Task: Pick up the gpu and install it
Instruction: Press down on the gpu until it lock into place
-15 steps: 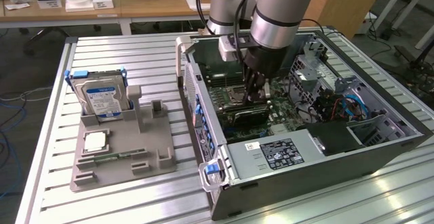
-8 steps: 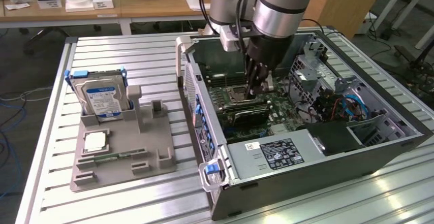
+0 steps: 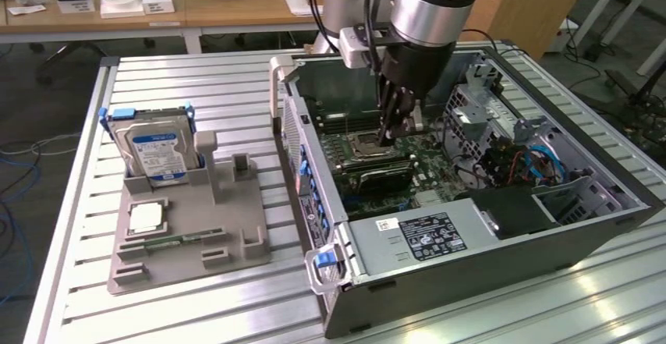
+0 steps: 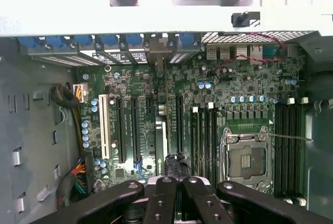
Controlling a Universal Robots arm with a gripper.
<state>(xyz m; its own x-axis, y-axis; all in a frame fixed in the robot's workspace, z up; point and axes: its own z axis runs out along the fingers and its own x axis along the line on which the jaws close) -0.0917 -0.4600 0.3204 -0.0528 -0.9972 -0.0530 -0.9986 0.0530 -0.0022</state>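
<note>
Well to the exterior view's left of the hand (image 3: 391, 135), a hard drive (image 3: 156, 150) stands in a grey holder (image 3: 193, 242) on the slatted table (image 3: 187, 86). The hand, its fingers pressed together and holding nothing, reaches into the open computer case (image 3: 500, 242). The gpu (image 3: 377, 174) appears seated just below it. Any pressing should go straight down and evenly. Desks (image 3: 156, 16) stand behind.

gpu (image 4: 160, 146), upright on edge, inside case
</note>
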